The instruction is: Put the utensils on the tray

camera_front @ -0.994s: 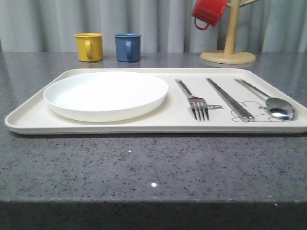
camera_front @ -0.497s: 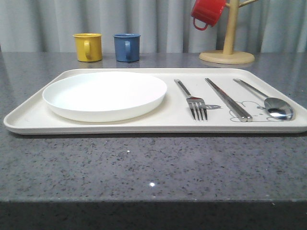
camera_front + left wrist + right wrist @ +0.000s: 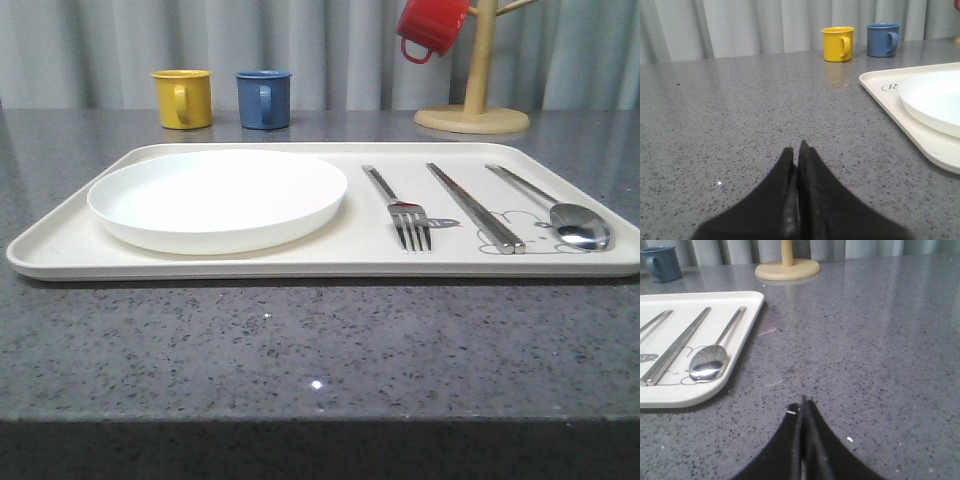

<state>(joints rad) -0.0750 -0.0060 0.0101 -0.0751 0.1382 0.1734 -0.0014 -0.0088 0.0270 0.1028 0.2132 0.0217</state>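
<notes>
The cream tray (image 3: 70,235) lies across the grey table. On it rest the round white plate (image 3: 217,197) at the left, then the fork (image 3: 400,208), the chopsticks (image 3: 475,205) and the spoon (image 3: 560,210) side by side at the right. My left gripper (image 3: 797,149) is shut with nothing in it, low over bare table to the left of the tray (image 3: 920,135). My right gripper (image 3: 803,402) is shut and empty too, over the table to the right of the tray (image 3: 747,337), near the spoon (image 3: 715,355).
A yellow cup (image 3: 185,98) and a blue cup (image 3: 264,98) stand behind the tray at the back. A wooden mug tree (image 3: 474,100) holds a red cup (image 3: 430,28) at the back right. Grey curtains close off the far side.
The whole front view has drifted a few pixels to the left. The things on the tray keep their places relative to one another.
</notes>
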